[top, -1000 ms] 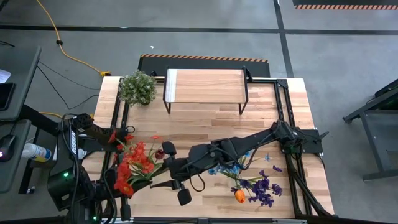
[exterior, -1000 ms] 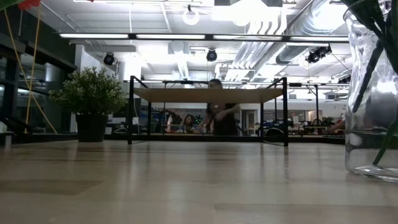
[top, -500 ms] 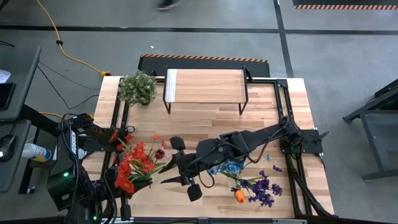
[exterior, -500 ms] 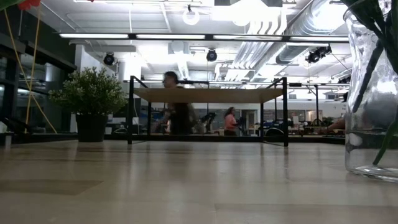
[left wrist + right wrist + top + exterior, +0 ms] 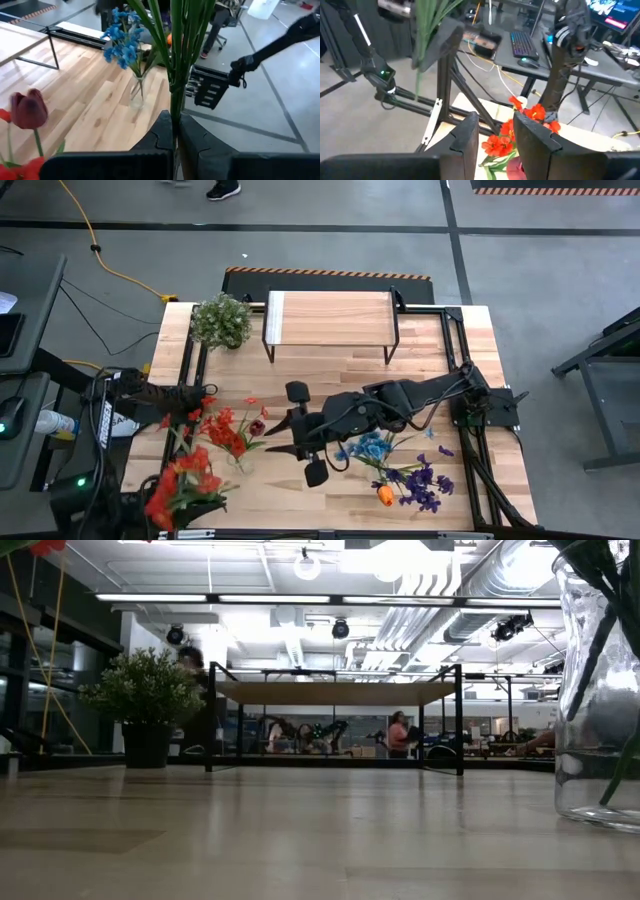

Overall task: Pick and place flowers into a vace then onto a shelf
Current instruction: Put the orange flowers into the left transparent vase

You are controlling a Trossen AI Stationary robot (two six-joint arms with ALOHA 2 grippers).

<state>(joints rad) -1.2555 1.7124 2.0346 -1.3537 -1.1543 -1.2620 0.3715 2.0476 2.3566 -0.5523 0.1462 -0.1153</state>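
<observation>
While a bunch of green stems point(image 5: 181, 55) is clamped between the closed fingers of the left gripper point(image 5: 175, 131), its red blooms point(image 5: 178, 485) are seen from above at about seven o'clock on the table point(image 5: 330, 375), by the near left corner. More red flowers point(image 5: 228, 430) lie left of centre. The right gripper point(image 5: 292, 423) is held near the middle, its fingers slightly apart with nothing seen between them. Blue flowers point(image 5: 368, 447), purple flowers point(image 5: 425, 483) and an orange tulip point(image 5: 384, 495) lie around five o'clock. The shelf point(image 5: 329, 319) stands at twelve o'clock, a potted plant point(image 5: 221, 320) at eleven. A glass vase point(image 5: 598, 690) is seen in the low view.
</observation>
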